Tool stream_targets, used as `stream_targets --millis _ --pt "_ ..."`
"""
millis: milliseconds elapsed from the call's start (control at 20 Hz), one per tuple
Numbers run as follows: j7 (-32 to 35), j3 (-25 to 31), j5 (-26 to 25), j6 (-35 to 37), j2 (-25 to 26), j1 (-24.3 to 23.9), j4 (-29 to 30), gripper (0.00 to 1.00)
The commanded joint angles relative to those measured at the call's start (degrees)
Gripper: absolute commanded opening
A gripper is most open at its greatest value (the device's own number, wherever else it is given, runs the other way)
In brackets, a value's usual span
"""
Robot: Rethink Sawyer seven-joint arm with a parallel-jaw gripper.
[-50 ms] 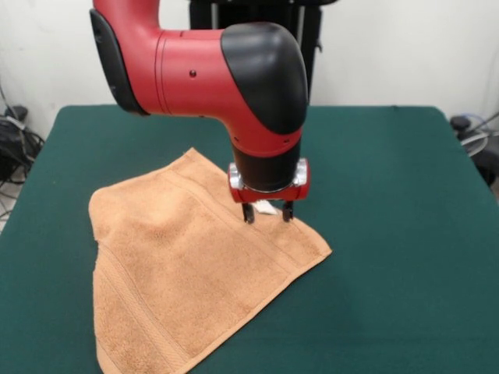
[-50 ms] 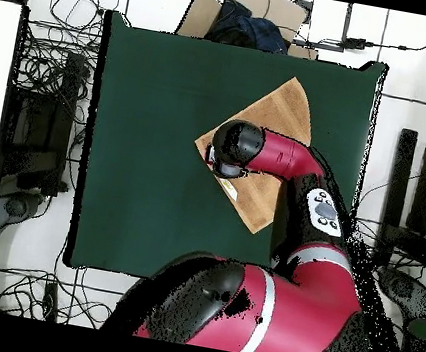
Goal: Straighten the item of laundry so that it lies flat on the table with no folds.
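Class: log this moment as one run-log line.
towel: mostly flat, left corner folded | end effector: open over the label edge | table: green

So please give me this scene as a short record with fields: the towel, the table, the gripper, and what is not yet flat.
towel: orange-brown terry towel, spread on the table, white label at its far edge
table: dark green top, much larger than the towel
gripper: gripper open, pointing down, fingertips either side of the label
contact: cannot tell if the tips touch the cloth
not yet flat: left corner looks folded over; low wrinkles near it
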Motion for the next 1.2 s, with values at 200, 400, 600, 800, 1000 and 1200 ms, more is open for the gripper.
stream_targets --millis 200,400,600,800,1000,1200 --pt "2.9 0.9 -3.1 -7.1 2.7 -0.8 1.7 1.00" --pt "2.9 1.0 -3.2 -8.2 4.2 -0.7 1.0 1.00" --pt "2.6 1.2 -3.0 -9.2 5.2 -0.9 0.9 1.00" --pt "2.3 1.3 -3.0 -9.3 5.4 -1.0 0.9 1.00" --pt "2.5 1.2 -3.0 -9.0 5.2 -0.9 1.0 1.00" --pt "2.7 1.0 -3.0 -8.8 5.1 -0.7 0.9 1.00"
